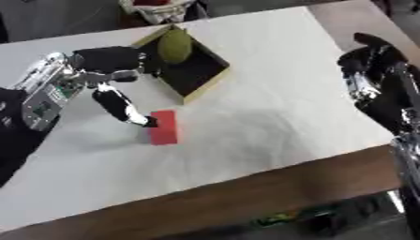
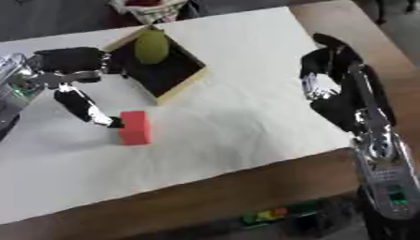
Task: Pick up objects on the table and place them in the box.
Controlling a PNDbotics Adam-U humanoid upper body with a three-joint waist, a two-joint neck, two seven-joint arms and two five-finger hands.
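A red block (image 1: 163, 127) lies flat on the white tablecloth, left of centre. My left hand (image 1: 111, 75) is spread open beside it: the thumb reaches down and its tip touches the block's left edge, while the fingers stretch right to the box's near-left wall. The box (image 1: 206, 82) is shallow, with tan walls and a black floor, and stands at the back. A green round fruit (image 1: 174, 45) lies in its far corner. My right hand (image 2: 332, 63) hovers at the table's right edge, fingers bent, holding nothing.
A white basket (image 1: 156, 10) with something red in it stands beyond the table's far edge. The brown wooden table edge (image 1: 246, 192) shows in front of the cloth and on the right. Small coloured things (image 2: 266, 215) lie on the floor below.
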